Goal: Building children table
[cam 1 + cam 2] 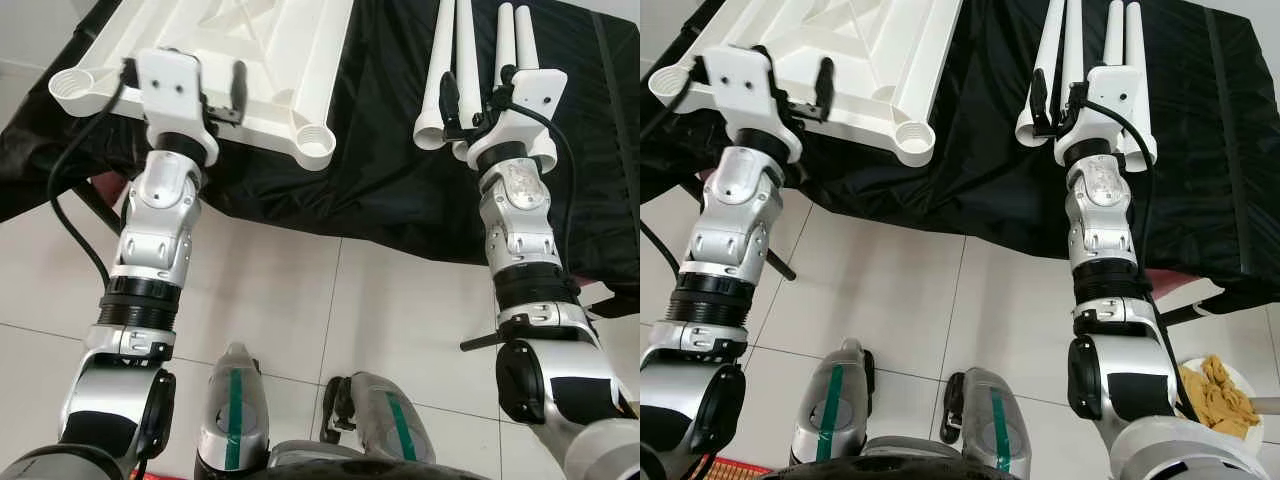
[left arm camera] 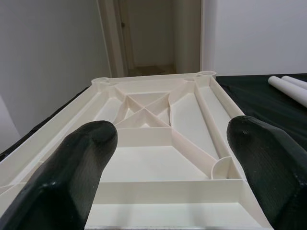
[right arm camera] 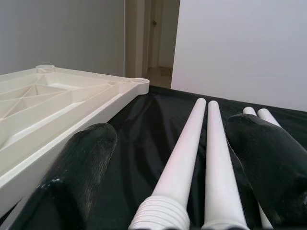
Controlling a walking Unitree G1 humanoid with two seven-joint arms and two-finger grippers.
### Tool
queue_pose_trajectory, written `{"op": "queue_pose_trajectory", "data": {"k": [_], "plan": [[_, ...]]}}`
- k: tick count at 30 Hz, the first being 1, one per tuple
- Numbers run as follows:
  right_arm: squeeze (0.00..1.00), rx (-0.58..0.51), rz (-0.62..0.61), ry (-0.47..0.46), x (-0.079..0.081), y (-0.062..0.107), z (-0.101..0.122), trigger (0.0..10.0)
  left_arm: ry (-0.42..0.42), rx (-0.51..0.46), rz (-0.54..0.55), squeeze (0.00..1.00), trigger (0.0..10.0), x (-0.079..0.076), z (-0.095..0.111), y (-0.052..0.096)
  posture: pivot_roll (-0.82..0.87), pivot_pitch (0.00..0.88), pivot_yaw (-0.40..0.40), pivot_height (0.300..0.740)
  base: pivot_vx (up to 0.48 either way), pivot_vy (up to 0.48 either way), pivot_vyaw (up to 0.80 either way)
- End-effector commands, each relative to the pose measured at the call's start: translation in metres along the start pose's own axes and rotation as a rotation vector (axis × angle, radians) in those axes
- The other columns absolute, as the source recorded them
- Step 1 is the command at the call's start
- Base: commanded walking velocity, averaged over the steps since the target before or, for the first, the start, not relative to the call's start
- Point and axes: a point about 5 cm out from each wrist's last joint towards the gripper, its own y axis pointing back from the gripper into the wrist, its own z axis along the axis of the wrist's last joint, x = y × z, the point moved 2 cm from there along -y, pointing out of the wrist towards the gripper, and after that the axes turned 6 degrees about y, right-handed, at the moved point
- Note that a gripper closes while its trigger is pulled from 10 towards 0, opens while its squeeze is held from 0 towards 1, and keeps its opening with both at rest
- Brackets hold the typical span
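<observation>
In the left eye view we see the white table top [image 1: 250, 60] lying upside down on a table draped in black cloth [image 1: 380, 170], its ribbed underside and round leg sockets [image 1: 316, 147] facing up, which we judge is so the legs can be pushed in from above. Our left gripper [image 1: 185, 85] hangs over the top's near edge; our right gripper [image 1: 478, 100] is at the near ends of the four white legs [image 1: 455, 70], laid side by side to the right of the top.

The right eye view shows the same layout, plus a white container with a crumpled yellow cloth on the floor.

In the left wrist view the fingers [image 2: 72, 182] are spread wide, holding nothing, with the ribbed underside between them.

In the right wrist view the fingers [image 3: 76, 177] are also wide and empty, straddling two legs, whose threaded end [image 3: 160, 213] points toward us, ready for a grasp.
</observation>
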Motion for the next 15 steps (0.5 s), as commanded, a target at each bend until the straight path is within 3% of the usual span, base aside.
{"op": "queue_pose_trajectory", "data": {"k": [1, 12, 15], "plan": [[0.0, 0.012, -0.014, -0.014, -0.004, 0.003, -0.003, 10.0, -0.035, 0.038, -0.231, 0.0, 10.0, -0.018, -0.004, 0.002, 0.11, 0.021, -0.057, 0.74, 0.0, 0.0, 0.0], [0.0, -0.026, -0.02, 0.002, -0.007, 0.006, 0.001, 10.0, -0.063, 0.045, -0.272, 0.0, 10.0, -0.025, -0.005, 0.003, 0.11, 0.013, -0.047, 0.74, 0.0, 0.0, 0.0], [0.0, -0.087, -0.039, 0.008, -0.013, 0.011, 0.01, 10.0, 0.002, -0.019, -0.172, 0.0, 10.0, -0.014, 0.007, 0.0, 0.1, 0.008, -0.043, 0.74, 0.0, 0.0, 0.0]]}}
